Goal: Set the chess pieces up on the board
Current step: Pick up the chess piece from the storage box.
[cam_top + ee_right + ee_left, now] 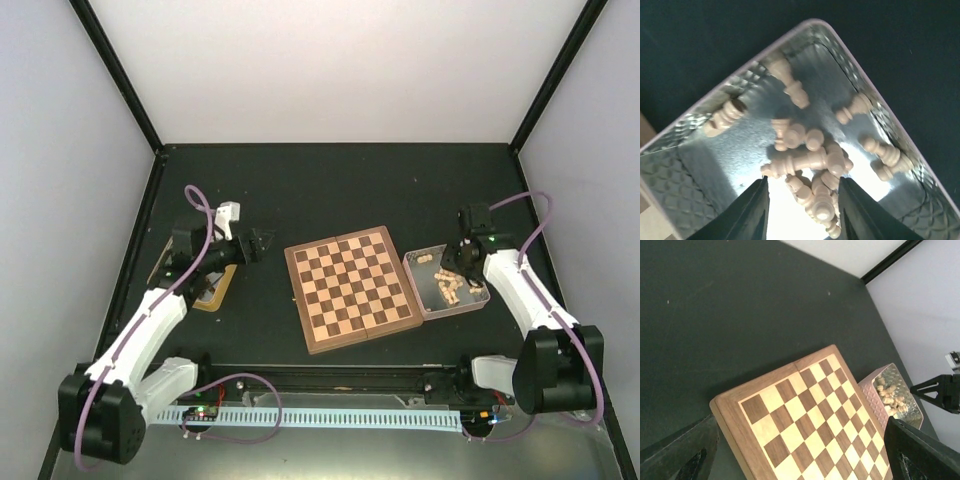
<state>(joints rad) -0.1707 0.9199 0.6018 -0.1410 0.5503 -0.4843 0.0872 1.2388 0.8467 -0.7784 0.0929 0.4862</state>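
Near edge: a white slotted strip (330, 415) runs along the tabletop (330, 185) in front of the board (348, 288).

Board: lies flat mid-tabletop, turned a little off square, with its fold seam running near to far.

Right of the board, just beside its rim: silver metal tray (478, 300). The pale chess pieces (810, 160) lie in it on their sides, a loose heap in the middle and a few singles along the walls.

My right claw (802, 200) hangs down inside that tray, right of the board. Its jaws stand at a middling gap and straddle the near end of the heap. Several pieces lie between the fingers (747, 215). There is a bright gap on one side, so I do not see any piece pinched.

Left of the board: gold tin (218, 292) lies under my left forearm. I cannot tell what it holds.

My left claw (262, 243) hovers off the board's far left corner, apart from it. The jaws are spread wide with nothing between them, and its camera looks across the checks toward the tray.

Beyond the board: bare dark tabletop, then pale walls on black posts.
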